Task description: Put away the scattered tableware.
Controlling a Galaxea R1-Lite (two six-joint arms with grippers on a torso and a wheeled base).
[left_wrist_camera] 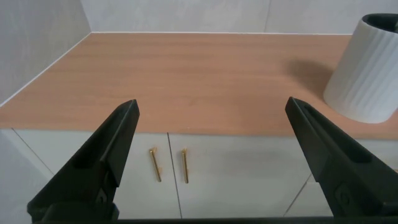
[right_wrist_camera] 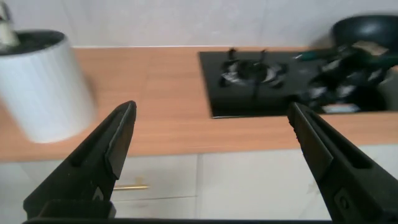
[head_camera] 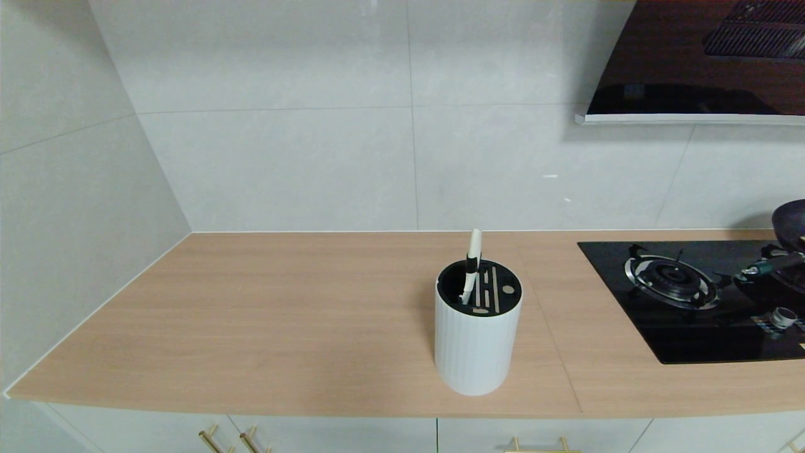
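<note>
Wooden countertop (head_camera: pixel 283 314) with one white ribbed holder (head_camera: pixel 478 352) near the front edge and one white-handled utensil (head_camera: pixel 473 251) standing in it. One hob (head_camera: pixel 685 314) on the right, and a wide stretch of wood runs left to the wall. My left claw (left_wrist_camera: pixel 211 106) and right claw (right_wrist_camera: pixel 211 107) both gape wide, just off the front edge.

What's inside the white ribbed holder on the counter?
One white-handled utensil stands handle-up in the open compartment of the holder. The slots beside it look empty. Its working end is hidden below the rim.
</note>
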